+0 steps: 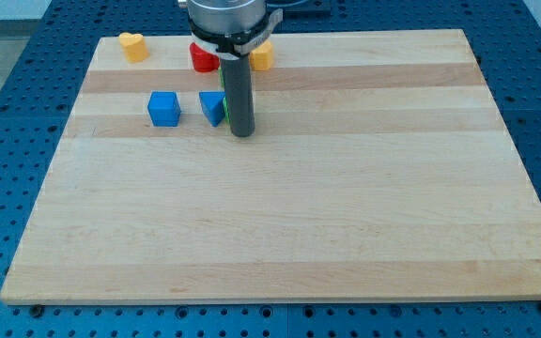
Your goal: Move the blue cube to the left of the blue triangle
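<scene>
A pale wooden board (280, 216) lies on a blue perforated table (7, 84), with the blue cube (163, 109) near the board's upper left, just to the view's left of the blue triangle (211, 105) and apart from it. My tip (241, 132), a bare dark rod holding nothing, rests just right of the triangle, a sliver of a green block (225, 109) showing between them. Along the view's top sit a yellow heart-shaped block (133, 45), a red block (202, 59) and an orange-yellow block (263, 56), the last two partly hidden by the arm.
</scene>
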Tool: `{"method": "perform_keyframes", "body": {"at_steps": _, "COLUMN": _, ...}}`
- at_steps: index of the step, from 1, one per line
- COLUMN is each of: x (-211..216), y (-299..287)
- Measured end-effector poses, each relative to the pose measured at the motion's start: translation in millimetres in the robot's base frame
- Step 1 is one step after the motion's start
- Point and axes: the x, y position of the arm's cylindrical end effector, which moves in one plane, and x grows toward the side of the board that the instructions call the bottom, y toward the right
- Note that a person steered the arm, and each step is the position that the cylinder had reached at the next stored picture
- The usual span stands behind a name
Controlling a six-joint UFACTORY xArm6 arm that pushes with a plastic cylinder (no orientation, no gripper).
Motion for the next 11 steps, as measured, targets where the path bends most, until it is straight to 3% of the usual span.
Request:
{"method": "perform_keyframes", "body": {"at_steps": 3, "x": -32, "y": -6}}
{"method": "perform_keyframes", "body": {"at_steps": 5, "x": 14, "y": -19}}
{"method": "perform_keyframes", "body": {"at_steps": 11, "x": -2, "y": -179}}
